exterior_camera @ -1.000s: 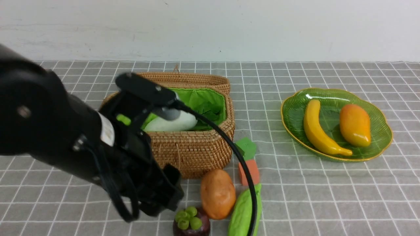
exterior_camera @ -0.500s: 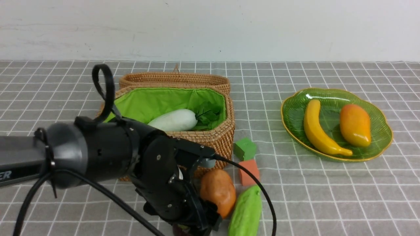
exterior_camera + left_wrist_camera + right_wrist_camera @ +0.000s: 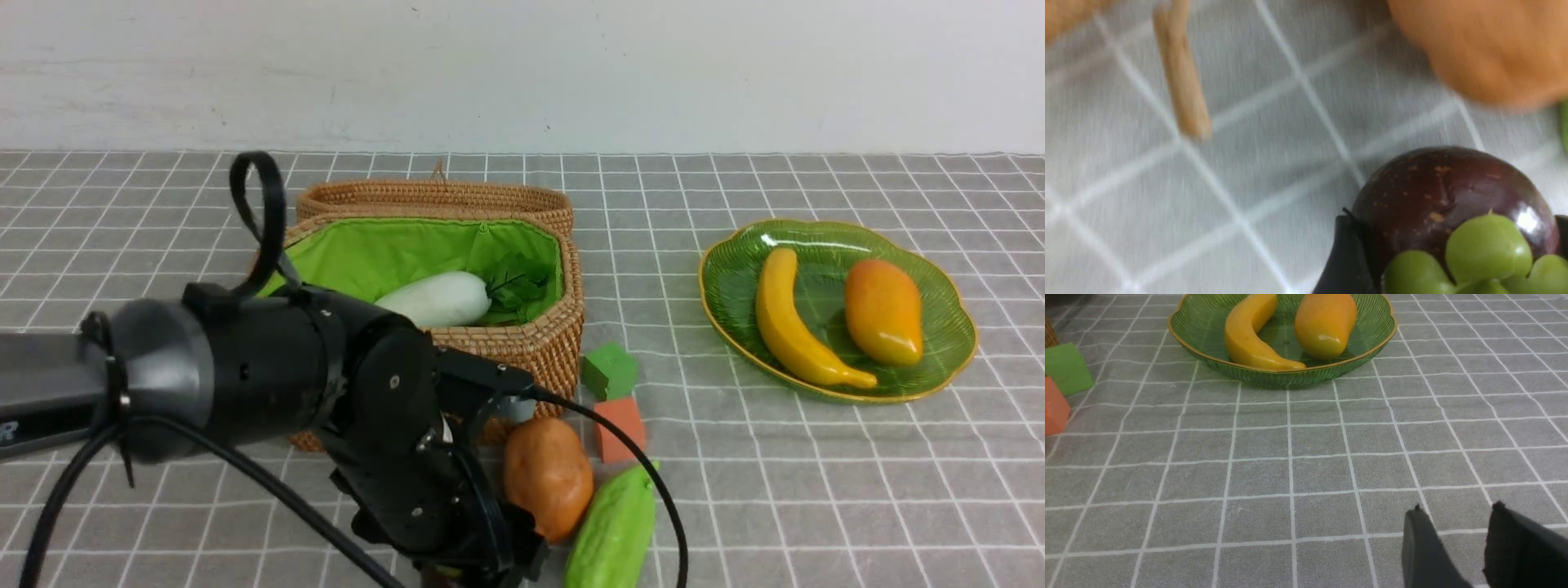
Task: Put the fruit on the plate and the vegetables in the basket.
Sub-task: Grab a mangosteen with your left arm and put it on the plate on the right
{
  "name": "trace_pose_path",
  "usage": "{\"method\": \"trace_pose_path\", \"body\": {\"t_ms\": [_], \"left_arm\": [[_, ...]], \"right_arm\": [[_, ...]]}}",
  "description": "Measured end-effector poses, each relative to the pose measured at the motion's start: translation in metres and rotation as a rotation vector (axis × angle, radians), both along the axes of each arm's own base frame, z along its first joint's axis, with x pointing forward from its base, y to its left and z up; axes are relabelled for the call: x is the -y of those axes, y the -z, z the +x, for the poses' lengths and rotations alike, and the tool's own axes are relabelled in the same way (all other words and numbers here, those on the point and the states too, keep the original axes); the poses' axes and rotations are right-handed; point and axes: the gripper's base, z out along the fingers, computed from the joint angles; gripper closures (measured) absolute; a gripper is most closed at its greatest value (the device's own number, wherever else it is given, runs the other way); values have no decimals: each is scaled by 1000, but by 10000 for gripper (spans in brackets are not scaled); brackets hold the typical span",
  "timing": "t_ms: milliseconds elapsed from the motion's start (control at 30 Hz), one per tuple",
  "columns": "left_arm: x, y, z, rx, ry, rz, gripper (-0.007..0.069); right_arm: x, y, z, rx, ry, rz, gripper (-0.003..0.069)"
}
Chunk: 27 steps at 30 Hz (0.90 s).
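Grey checked tablecloth (image 3: 816, 490); sole legible mark, a cut-off "R" (image 3: 6, 433) on the left arm (image 3: 204, 376). Plate (image 3: 824, 245) holds 1 banana (image 3: 785, 322), 1 mango (image 3: 883, 310); basket (image 3: 506, 351) 1 radish (image 3: 433, 299), 1 bunch of greens (image 3: 518, 286); on tablecloth 1 potato (image 3: 547, 478), 1 gourd (image 3: 612, 531), 2 cubes (image 3: 610, 370), 1 mangosteen (image 3: 1445, 196). Left gripper (image 3: 1451, 228), raised near the basket a second ago, now straddles the mangosteen, grip unclear; right gripper (image 3: 1457, 506) part-open, empty.

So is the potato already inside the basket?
No, the potato lies on the table in front of the basket, beside the green gourd.
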Motion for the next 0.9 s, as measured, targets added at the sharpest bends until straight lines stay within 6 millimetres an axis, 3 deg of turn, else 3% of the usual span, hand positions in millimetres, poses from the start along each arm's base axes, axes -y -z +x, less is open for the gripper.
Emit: {"method": "trace_pose_path", "body": {"t_ms": [200, 233, 267, 300, 333, 400, 533, 667, 833, 867, 900], "left_arm": [[1, -60, -3, 33, 18, -55, 78], [1, -62, -3, 36, 19, -58, 78], [6, -80, 1, 74, 16, -103, 78], [6, -83, 2, 80, 16, -110, 78], [13, -103, 10, 147, 8, -176, 78], [23, -120, 21, 225, -9, -261, 78], [52, -136, 55, 360, -44, -413, 78], [97, -118, 95, 426, -22, -467, 78], [157, -78, 138, 469, -10, -524, 78], [159, -80, 139, 476, -14, -536, 78], [168, -64, 148, 469, -29, -546, 78]], "right_arm": [[0, 0, 0, 0, 0, 0, 418], [0, 0, 0, 0, 0, 0, 418], [0, 0, 0, 0, 0, 0, 418], [0, 0, 0, 0, 0, 0, 418], [0, 0, 0, 0, 0, 0, 418], [0, 0, 0, 0, 0, 0, 418], [0, 0, 0, 0, 0, 0, 418], [0, 0, 0, 0, 0, 0, 418], [0, 0, 0, 0, 0, 0, 418], [0, 0, 0, 0, 0, 0, 418], [0, 0, 0, 0, 0, 0, 418]]}}
